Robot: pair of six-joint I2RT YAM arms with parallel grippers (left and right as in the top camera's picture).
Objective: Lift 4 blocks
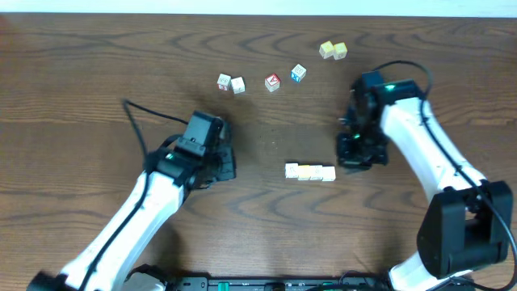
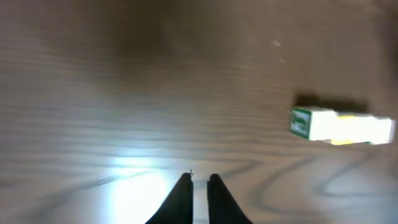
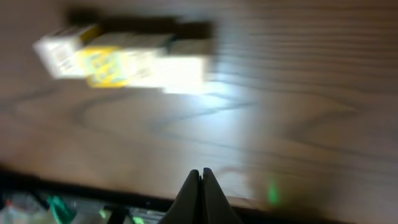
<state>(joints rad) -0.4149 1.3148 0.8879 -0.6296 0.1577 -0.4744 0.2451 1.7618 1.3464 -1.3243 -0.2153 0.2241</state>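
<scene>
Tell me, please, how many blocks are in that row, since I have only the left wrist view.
Observer: Four blocks, lying end to end in one line.
Operator: Thank you. Where is the right tool?
Observer: The right tool is just to the right of the row, shut, and apart from it.
Operator: Are there other cubes about?
Observer: Yes, beyond the row: a white pair, a red cube, a blue cube and a yellow-green pair.
</scene>
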